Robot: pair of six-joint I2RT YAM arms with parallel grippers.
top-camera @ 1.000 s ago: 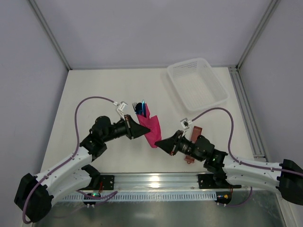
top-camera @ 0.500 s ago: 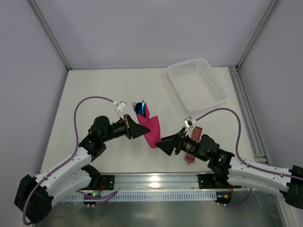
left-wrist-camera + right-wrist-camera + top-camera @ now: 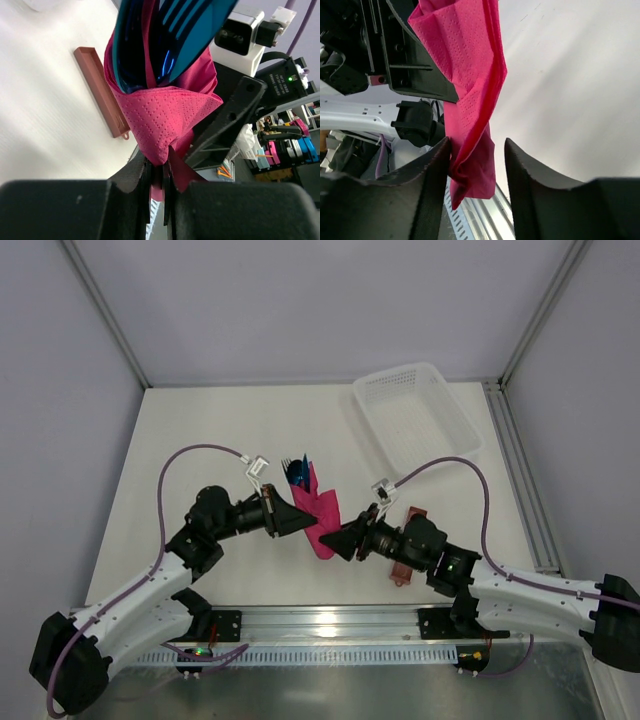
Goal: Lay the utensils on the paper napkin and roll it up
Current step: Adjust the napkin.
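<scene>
The magenta paper napkin [image 3: 321, 513] is folded around the blue utensils [image 3: 293, 470], whose heads stick out of its far end. It is lifted off the table. My left gripper [image 3: 303, 519] is shut on the napkin's side fold; the left wrist view shows the napkin [image 3: 165, 116] pinched between its fingertips, with the fork and spoon [image 3: 172, 35] inside. My right gripper [image 3: 336, 543] is open, with the napkin's hanging lower end [image 3: 472, 107] between its fingers and touching the left one.
A white mesh basket [image 3: 416, 422] stands at the back right. A flat reddish-brown sleeve [image 3: 406, 548] lies on the table under my right arm and also shows in the left wrist view [image 3: 101, 90]. Cables loop above both arms.
My right gripper has opened at the napkin's lower end, which now hangs between its open fingers. My left gripper has held the bundle nearly still.
</scene>
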